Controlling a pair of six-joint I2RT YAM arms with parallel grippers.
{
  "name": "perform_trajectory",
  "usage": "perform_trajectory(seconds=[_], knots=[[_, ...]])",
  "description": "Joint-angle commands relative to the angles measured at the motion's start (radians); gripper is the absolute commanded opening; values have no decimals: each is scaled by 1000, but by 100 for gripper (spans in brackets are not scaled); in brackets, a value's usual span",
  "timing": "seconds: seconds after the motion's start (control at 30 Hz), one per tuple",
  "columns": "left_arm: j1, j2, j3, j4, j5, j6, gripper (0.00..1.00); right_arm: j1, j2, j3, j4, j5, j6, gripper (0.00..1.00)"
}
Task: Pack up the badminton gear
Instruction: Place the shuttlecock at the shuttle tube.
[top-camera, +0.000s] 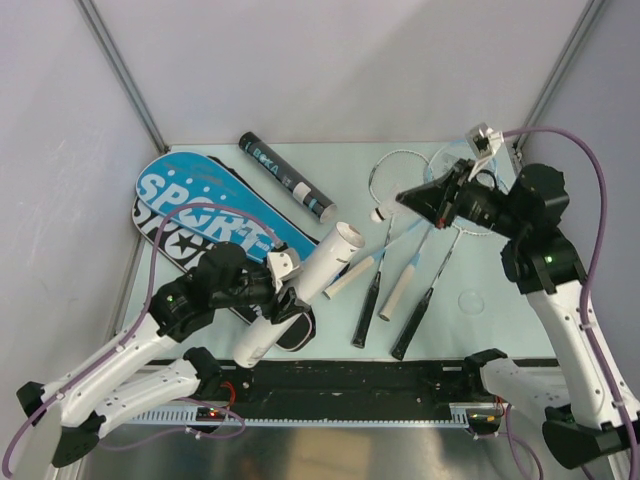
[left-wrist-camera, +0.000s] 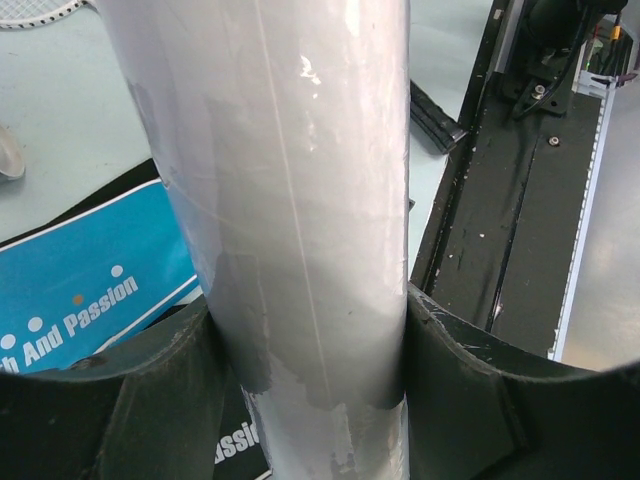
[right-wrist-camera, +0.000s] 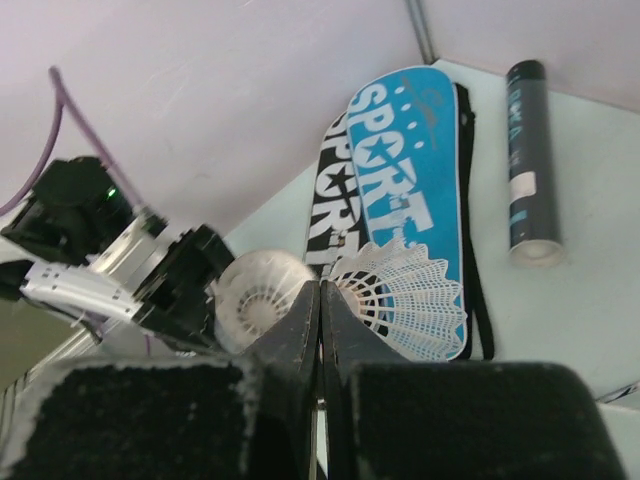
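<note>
We see the left gripper (top-camera: 278, 284) clasping the tilted white tube (top-camera: 318, 268) over the blue bag (top-camera: 190, 195) on the desk (top-camera: 490, 325); the right gripper (right-wrist-camera: 320, 325), jaws together, pinches a shuttlecock (right-wrist-camera: 400, 295) near the tube's open mouth, above the rackets (top-camera: 402, 290).

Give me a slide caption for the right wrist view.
Right fingers pinch a plastic shuttlecock, facing the open white tube.
</note>
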Motion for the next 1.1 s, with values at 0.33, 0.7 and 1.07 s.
perform_trajectory(seconds=[0.33,0.7,1.07], knots=[[-7,12,16,55,28,-14,53,195,-60,-20,-49,-28,-20,0],[-8,8,16,55,48,-15,53,284,-2,-20,-25,24,-27,0],[-8,-3,13,55,19,-9,53,356,61,-100,-30,13,-30,0]])
